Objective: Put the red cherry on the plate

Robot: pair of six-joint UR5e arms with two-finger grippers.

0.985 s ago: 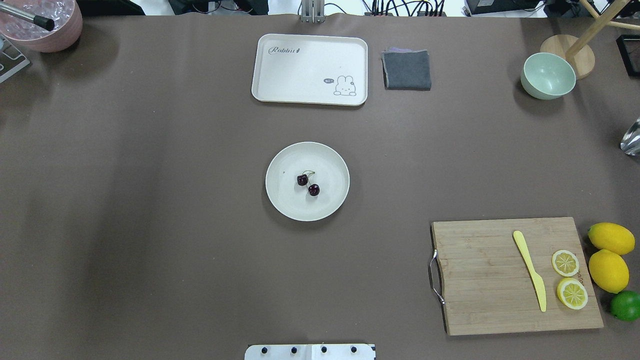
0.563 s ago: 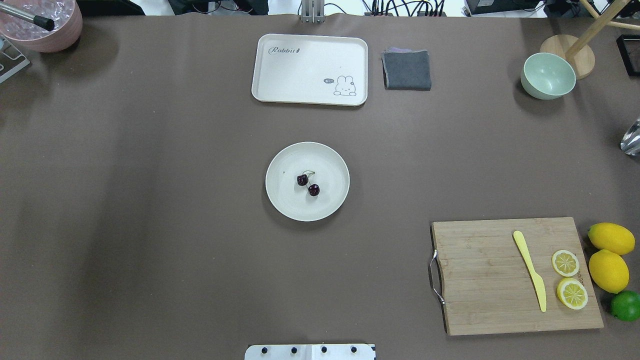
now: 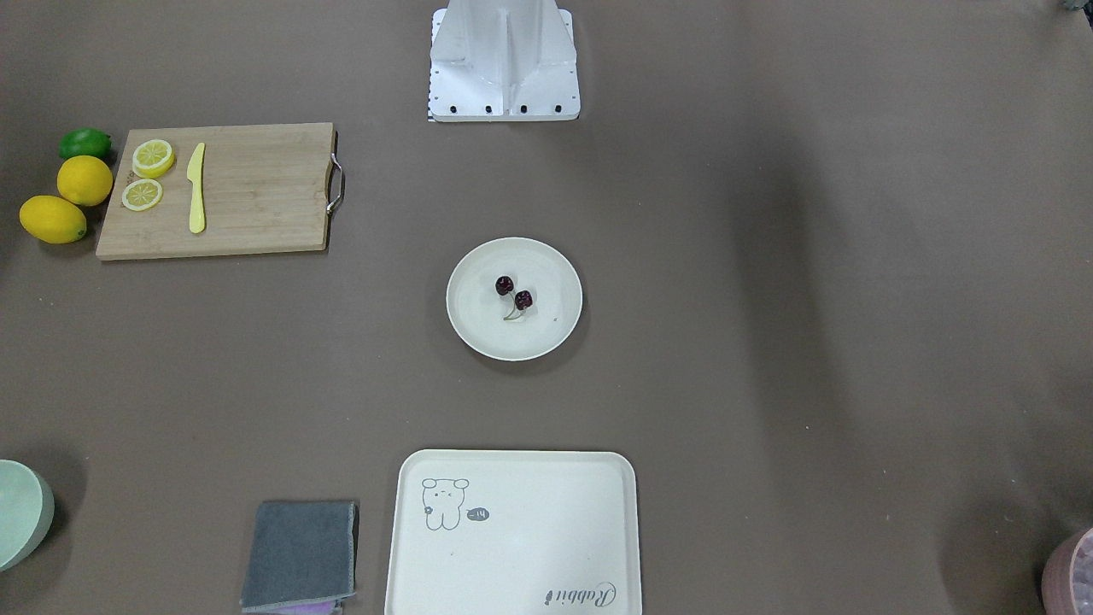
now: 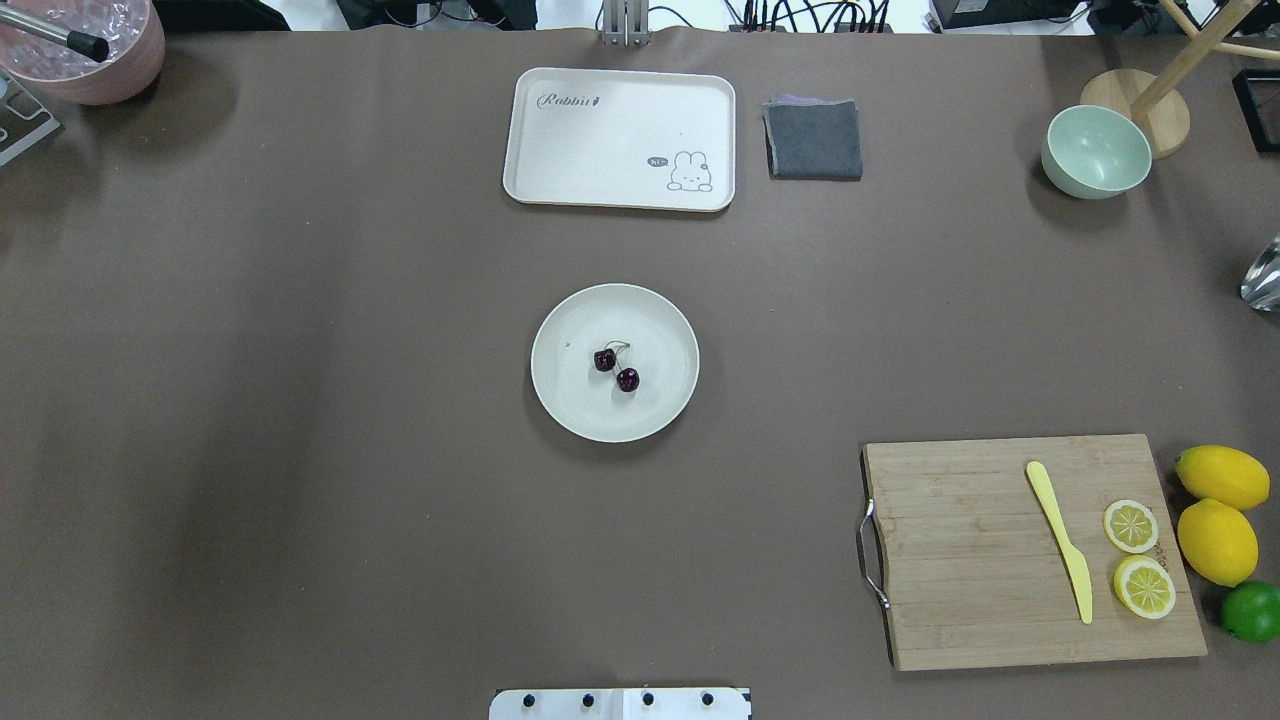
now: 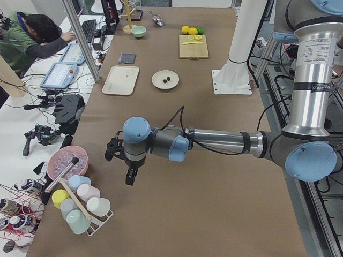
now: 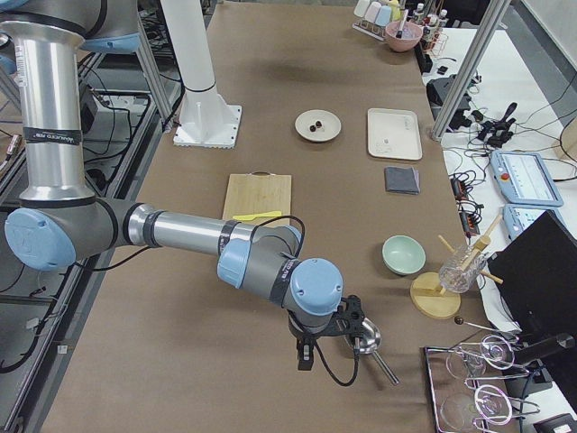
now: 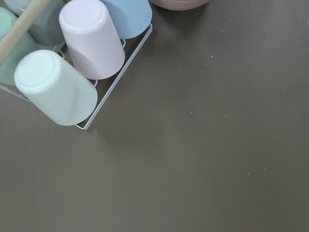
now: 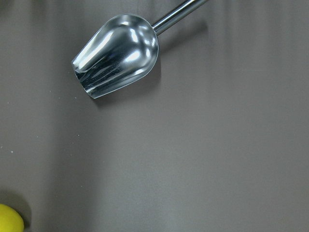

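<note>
The red cherry (image 4: 616, 368), a pair of dark glossy fruits joined by thin stems, lies near the middle of the round cream plate (image 4: 662, 325) at the table's centre; the front-facing view shows the same cherry (image 3: 513, 292) on the plate (image 3: 478, 320). Neither gripper appears in the overhead or front-facing views. In the exterior left view, my left gripper (image 5: 128, 174) hangs over bare table beside a cup rack, far from the plate. In the exterior right view, my right gripper (image 6: 307, 354) hangs at the opposite end by a metal scoop. I cannot tell whether either is open or shut.
A cream tray (image 4: 618, 138), a grey cloth (image 4: 813, 139) and a pale green bowl (image 4: 1095, 152) line the far side. A cutting board (image 4: 980, 560) holds a yellow knife and lemon slices, with lemons (image 4: 1217, 540) beside it. Upturned cups (image 7: 91, 38) and a scoop (image 8: 118, 54) fill the wrist views.
</note>
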